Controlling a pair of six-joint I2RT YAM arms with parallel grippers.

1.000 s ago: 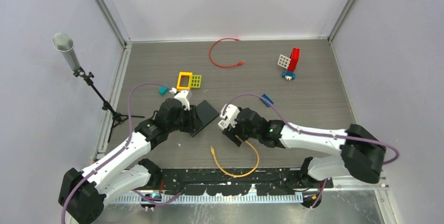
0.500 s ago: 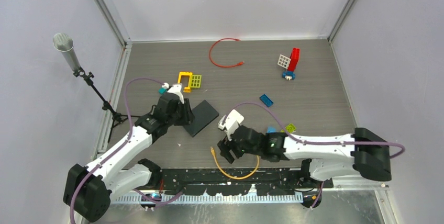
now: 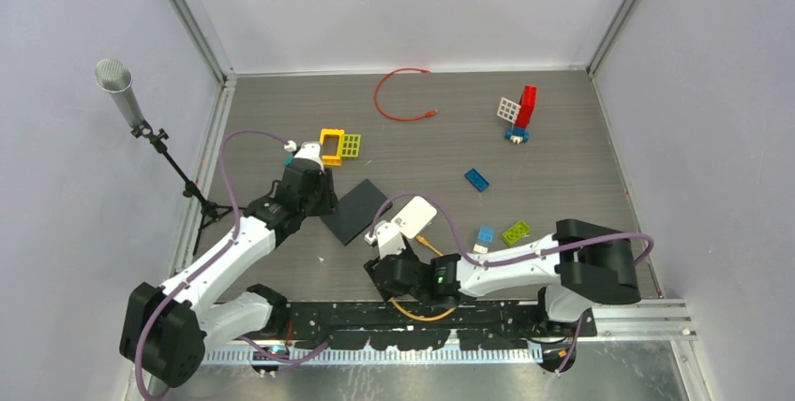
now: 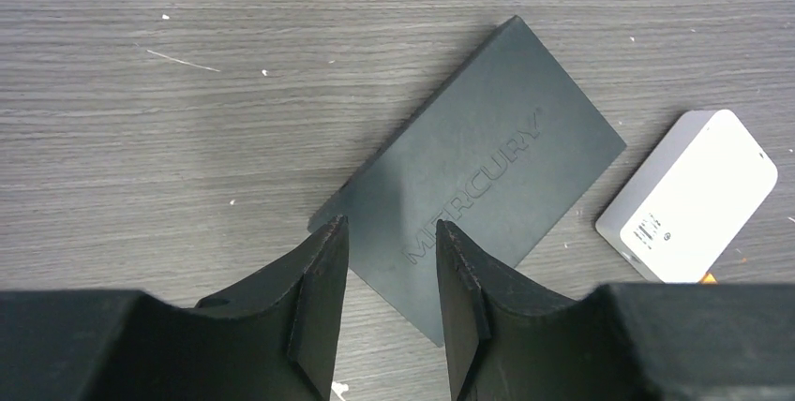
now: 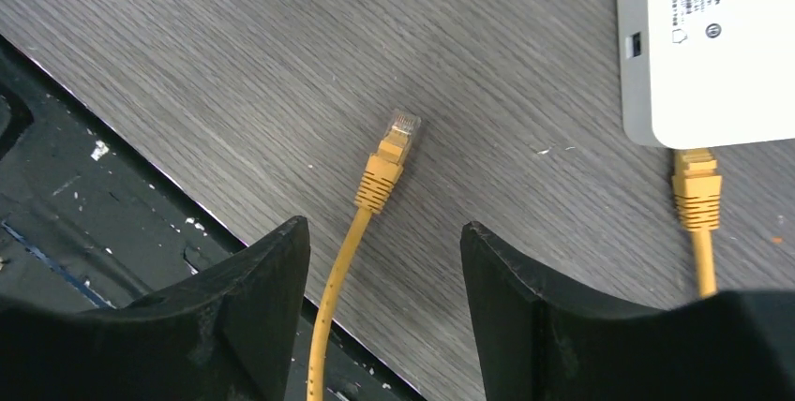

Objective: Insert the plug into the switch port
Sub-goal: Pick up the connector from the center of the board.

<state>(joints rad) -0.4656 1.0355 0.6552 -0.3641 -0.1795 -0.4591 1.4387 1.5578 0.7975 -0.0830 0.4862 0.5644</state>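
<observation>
Grey wood-grain counter (image 3: 562,167) fills both wrist views, and the top view shows pale panels walling it in. The right claw (image 5: 382,232) hangs low over the near edge. Its jaws are wide apart, with nothing between them except the yellow cable (image 5: 328,307) lying flat below. That cable runs up through the gap to the free plug (image 5: 394,148), which lies on the counter just ahead of the fingertips. Its clear tip points away from the claw. Further right, the cable's other plug (image 5: 697,185) sits against the edge of the white box (image 5: 722,45), seemingly seated in a port there.

The left claw (image 4: 386,232) hovers over the near corner of the black switch (image 4: 478,176), jaws a narrow gap apart and clamped on nothing. The fingertips do not touch the lid. The switch lies flat with its lettered face up, near the white box but apart from it, and its ports are hidden.

Farther off lie a yellow frame brick (image 3: 330,145), a blue brick (image 3: 476,179), a green brick (image 3: 516,231), a red cable (image 3: 378,94) and a red block stack (image 3: 523,111). A microphone stand (image 3: 117,87) rises at the left edge.
</observation>
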